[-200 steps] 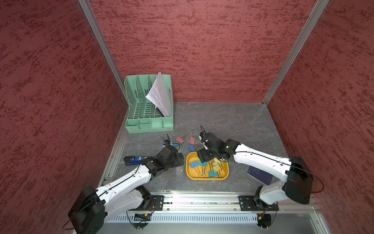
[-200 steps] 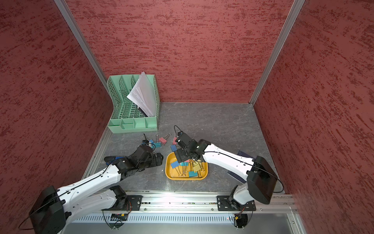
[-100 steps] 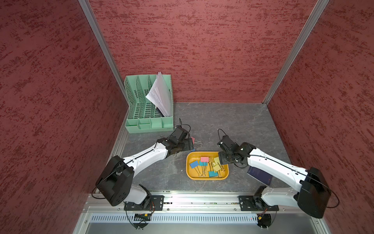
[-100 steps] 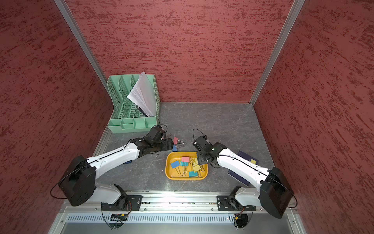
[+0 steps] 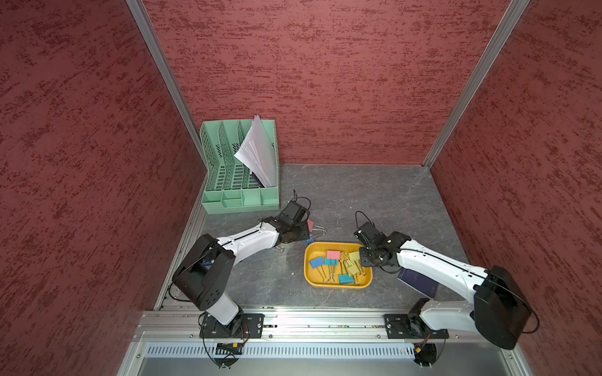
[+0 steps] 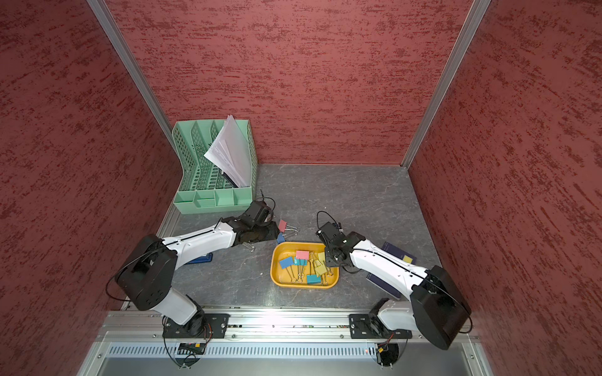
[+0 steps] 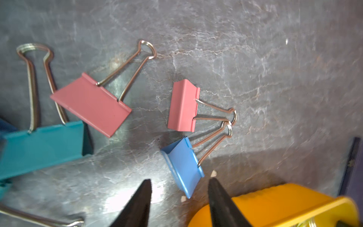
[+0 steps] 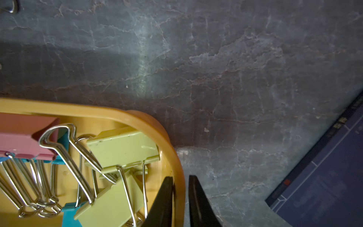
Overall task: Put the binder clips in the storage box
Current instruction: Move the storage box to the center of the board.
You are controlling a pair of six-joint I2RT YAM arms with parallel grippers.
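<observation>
The storage box (image 5: pixel 307 263) is a yellow-orange tray with several binder clips in it, pink (image 5: pixel 333 254), blue (image 5: pixel 316 262), yellow (image 5: pixel 353 257) and teal (image 5: pixel 346 279). My right gripper (image 8: pixel 180 177) is shut on the storage box's right rim (image 8: pixel 137 118), one finger inside and one outside. Behind the box's left corner, a pink clip (image 7: pixel 183 106) and a blue clip (image 7: pixel 183 165) lie on the table. My left gripper (image 7: pixel 179 181) stands open, its fingers either side of the blue clip's near end without touching it. A larger pink clip (image 7: pixel 90 104) and a teal clip (image 7: pixel 41 147) lie beside them.
A mint-green file organizer (image 5: pixel 239 195) holding papers stands at the back left. A dark blue book (image 5: pixel 418 281) lies under my right arm. A blue stapler (image 6: pixel 200 258) peeks out beneath my left arm. Red walls enclose the table on three sides.
My left arm swung to the clips behind the box and its jaws narrowed round the blue clip. My right arm drew back to the box's right edge and shut on the rim.
</observation>
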